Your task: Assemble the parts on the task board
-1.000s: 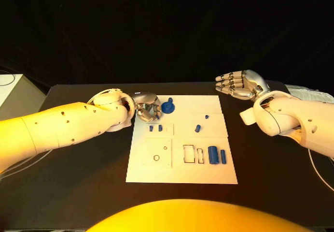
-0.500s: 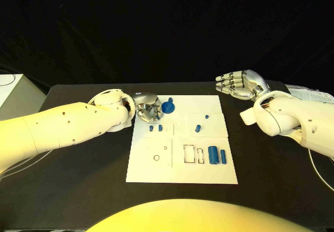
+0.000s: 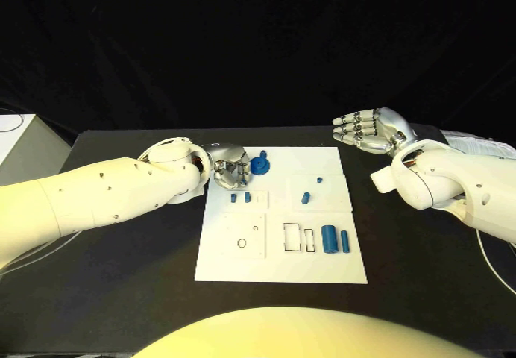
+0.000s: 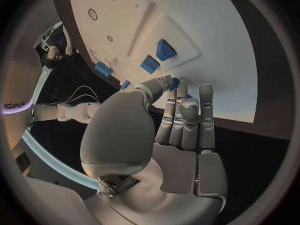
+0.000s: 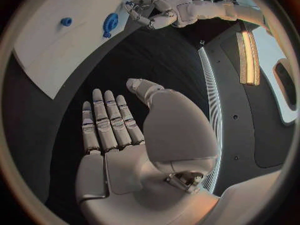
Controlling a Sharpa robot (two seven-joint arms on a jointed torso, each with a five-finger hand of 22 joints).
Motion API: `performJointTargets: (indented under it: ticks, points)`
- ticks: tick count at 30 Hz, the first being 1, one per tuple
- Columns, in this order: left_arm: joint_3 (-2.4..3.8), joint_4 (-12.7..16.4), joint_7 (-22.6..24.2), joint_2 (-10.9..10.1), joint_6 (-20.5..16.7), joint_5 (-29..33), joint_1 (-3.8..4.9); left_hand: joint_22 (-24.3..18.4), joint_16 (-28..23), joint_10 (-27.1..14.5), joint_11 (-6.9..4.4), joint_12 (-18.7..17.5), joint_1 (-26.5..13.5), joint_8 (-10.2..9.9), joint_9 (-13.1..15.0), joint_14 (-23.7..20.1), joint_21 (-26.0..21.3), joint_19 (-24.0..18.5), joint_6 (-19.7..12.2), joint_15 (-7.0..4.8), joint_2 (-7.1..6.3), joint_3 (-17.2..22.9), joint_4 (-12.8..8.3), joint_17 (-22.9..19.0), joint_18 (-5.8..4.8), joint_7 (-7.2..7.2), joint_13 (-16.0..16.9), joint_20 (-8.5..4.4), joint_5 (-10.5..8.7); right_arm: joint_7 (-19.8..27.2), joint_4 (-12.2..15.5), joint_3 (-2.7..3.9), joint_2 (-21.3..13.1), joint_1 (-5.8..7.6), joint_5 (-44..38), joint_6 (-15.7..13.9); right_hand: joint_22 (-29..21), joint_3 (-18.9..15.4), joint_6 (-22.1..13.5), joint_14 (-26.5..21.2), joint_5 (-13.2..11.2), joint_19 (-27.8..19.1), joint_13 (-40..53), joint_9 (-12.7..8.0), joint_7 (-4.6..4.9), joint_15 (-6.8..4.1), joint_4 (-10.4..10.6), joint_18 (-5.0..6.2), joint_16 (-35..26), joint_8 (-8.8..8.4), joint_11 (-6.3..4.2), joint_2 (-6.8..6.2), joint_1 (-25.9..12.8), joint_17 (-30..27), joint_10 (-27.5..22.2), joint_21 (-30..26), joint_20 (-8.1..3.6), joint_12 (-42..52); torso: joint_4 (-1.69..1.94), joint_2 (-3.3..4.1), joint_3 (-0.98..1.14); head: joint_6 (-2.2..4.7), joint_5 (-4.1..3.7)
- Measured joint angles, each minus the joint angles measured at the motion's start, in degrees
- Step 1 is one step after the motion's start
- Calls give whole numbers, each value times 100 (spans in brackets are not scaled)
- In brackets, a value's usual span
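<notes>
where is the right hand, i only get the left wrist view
Observer: The right hand is raised beyond the task board's far right corner, fingers apart, holding nothing.
Operator: ok whats on the near part of the board
Observer: Two blue cylinders lie side by side in its near right section.
Operator: and that blue bit at my thumb
Observer: It is a small blue part between the left hand's thumb and fingertips; I cannot tell whether the hand grips it.

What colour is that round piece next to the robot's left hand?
Blue; the round piece by the left hand shows best in the head view.
</notes>
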Motion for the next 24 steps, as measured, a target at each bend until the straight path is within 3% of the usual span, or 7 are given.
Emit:
performJointTargets:
  ticks: [18, 24]
  points:
    - [-34, -18, -45, 24, -13, -127, -11, -43, -1, -24, -22, 12, -35, -19, 2, 21, -48, 0, -11, -21, 8, 0, 0, -21, 0, -10, 41, 0, 0, -1, -5, 0, -7, -1, 0, 17, 1, 0, 0, 0, 0, 0, 0, 0, 0, 0, 0, 0, 0, 0, 0, 0, 0, 0, 0, 0, 0, 0, 1, -1, -4, 5, -1]
    - [-43, 7, -66, 9, -15, -136, -22, -79, 25, -60, 10, 12, -34, -191, -5, 21, -88, 12, -216, -21, 8, -32, 1, -21, 0, 31, 91, 12, 1, -1, -8, 0, -7, -3, 0, 20, 1, 0, 0, 0, 0, 0, 0, 0, 0, 0, 0, 0, 0, 0, 0, 0, 0, 1, 0, 0, 0, 0, 2, -1, -8, 15, -1]
